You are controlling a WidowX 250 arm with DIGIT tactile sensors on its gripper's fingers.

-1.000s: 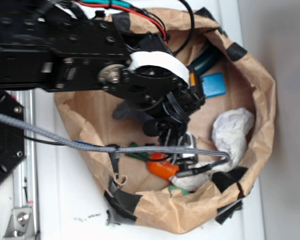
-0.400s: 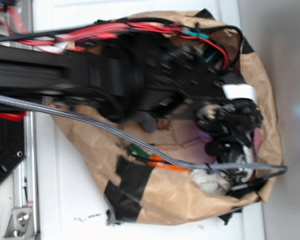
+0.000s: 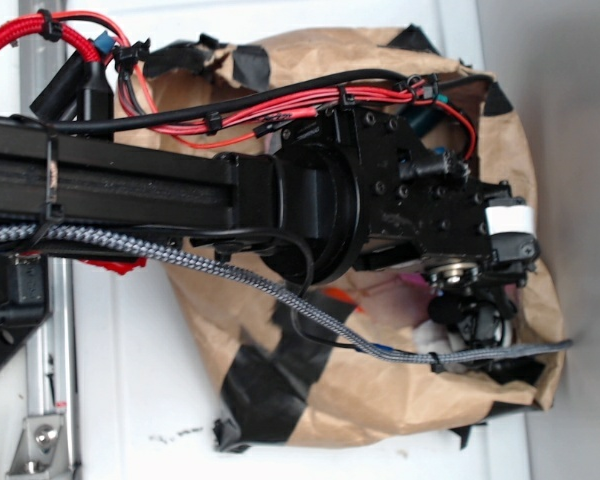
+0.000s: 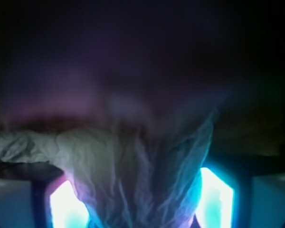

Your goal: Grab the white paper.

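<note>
Since a second ago, the arm has reached across the bag (image 3: pixel 380 395) to its 3 o'clock side, and the bag's right wall is now pushed out. Up close, the paper (image 4: pixel 133 180) fills the space between the two glowing fingers (image 4: pixel 217 197); the claw (image 4: pixel 141 204) is grasping it. Farther off, the arm hides the paper inside the bag on the worktop (image 3: pixel 130 400).

Exterior view is bright and evenly lit, pretty sharp, with the white table (image 3: pixel 130 400) nearly washed out and the black arm over much of the crumpled brown paper bag (image 3: pixel 380 390). Wrist view is super dim and blurry up top; only the wrinkly off-white paper wad (image 4: pixel 133 180) catches light, with blown-out cyan-pink glare either side.
</note>
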